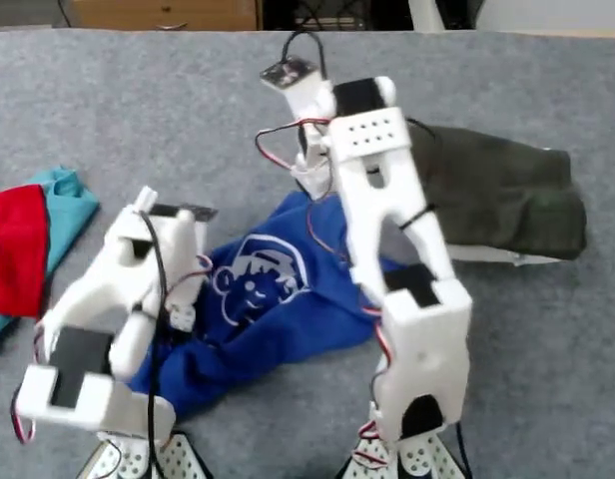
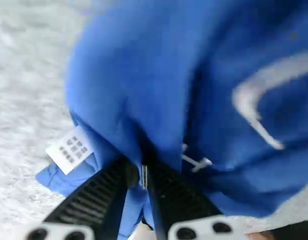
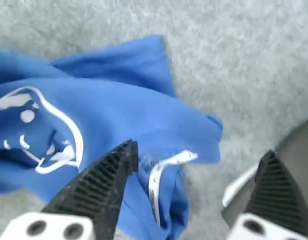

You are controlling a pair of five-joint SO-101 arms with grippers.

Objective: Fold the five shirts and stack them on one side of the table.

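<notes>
Desk (image 1: 138,110): grey and carpet-like, with both arms based at its near edge.
Blue shirt (image 1: 258,299): lies crumpled in the middle of the desk, toward the near edge and between the two arms. A white cartoon face print (image 1: 253,274) faces up.
Left gripper (image 2: 143,167): down at the near-left end of the blue shirt, with its fingers (image 2: 99,195) clenched on a bunched fold of the blue cloth. A white care label (image 2: 69,149) hangs out of the fabric just beside them.
Right gripper (image 3: 199,150): hangs over the far-right part of the blue shirt. Its fingers (image 3: 101,185) are released and spread wide, grasping nothing. A white neck tag (image 3: 161,170) on the shirt sits between them.
Dark green shirt (image 1: 497,190): folded into a flat bundle toward the right edge of the desk, apart from the blue one. A thin white edge (image 1: 487,256) shows along its near side.
Red shirt (image 1: 16,249): at the left edge, lying on top of a teal shirt (image 1: 73,205) that sticks out beyond it on the far side.
</notes>
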